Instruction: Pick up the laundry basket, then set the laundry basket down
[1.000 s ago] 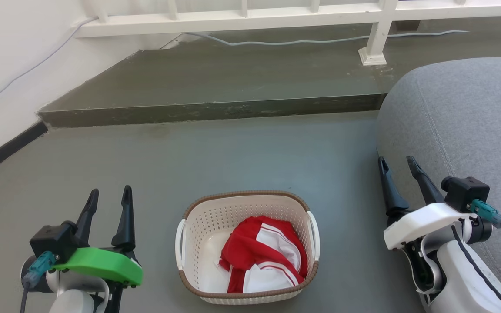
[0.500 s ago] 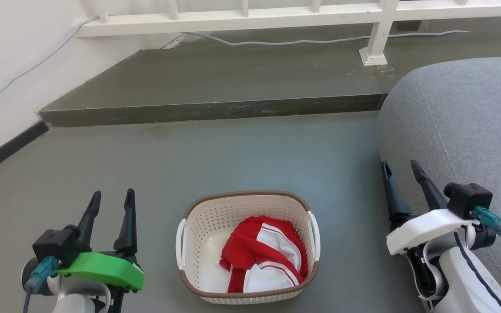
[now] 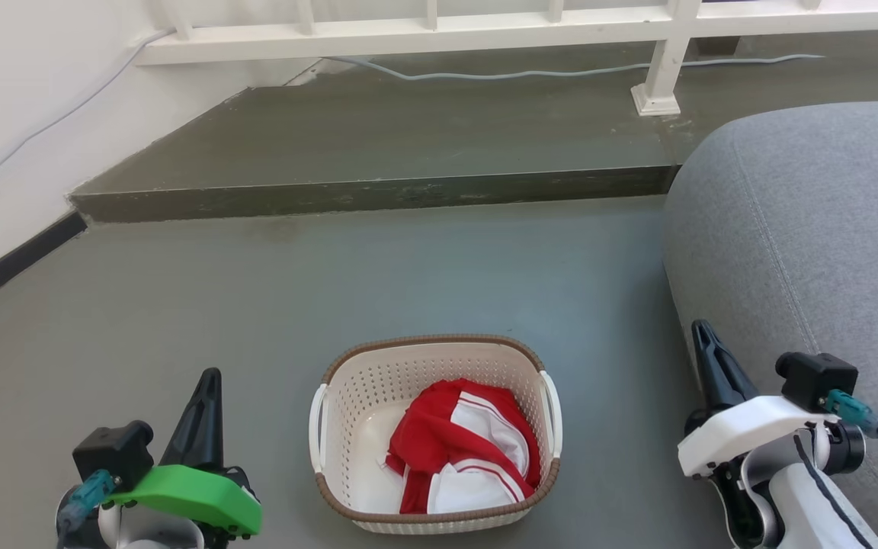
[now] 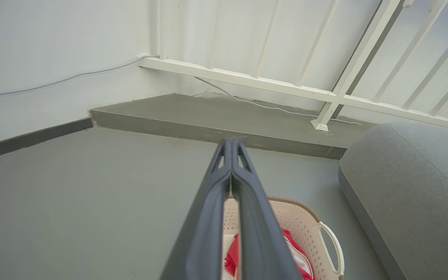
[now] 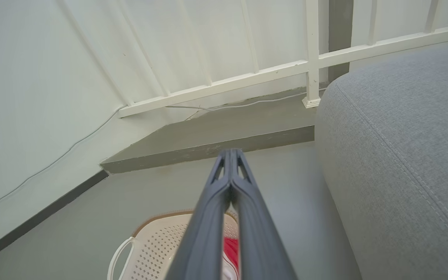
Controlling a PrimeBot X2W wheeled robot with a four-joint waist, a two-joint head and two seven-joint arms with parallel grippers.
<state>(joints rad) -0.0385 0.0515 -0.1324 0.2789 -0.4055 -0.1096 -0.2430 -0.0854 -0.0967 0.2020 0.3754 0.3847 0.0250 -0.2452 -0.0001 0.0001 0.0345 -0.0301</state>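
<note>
The laundry basket [image 3: 347, 396], cream with perforated walls, a brown rim and white side handles, stands on the grey floor at the lower middle of the head view, holding a red and white garment [image 3: 462, 446]. My left gripper [image 3: 209, 380] hovers to the basket's left, shut with nothing in it. On the other side my right gripper [image 3: 704, 332] hangs by the grey cushion, also shut and empty. The left wrist view shows the basket [image 4: 305, 225] beyond the closed fingers [image 4: 231, 182]. In the right wrist view the basket [image 5: 154, 241] lies under the closed fingers [image 5: 230, 182].
A large grey cushion [image 3: 812, 229] fills the right side, close to my right arm. A raised grey step [image 3: 370, 191] runs across the back, with a white railing [image 3: 439, 27] and a cable behind it. The white wall [image 3: 12, 114] borders the left.
Both grippers have closed from open to shut and dropped lower in the head view. The basket has stayed where it was.
</note>
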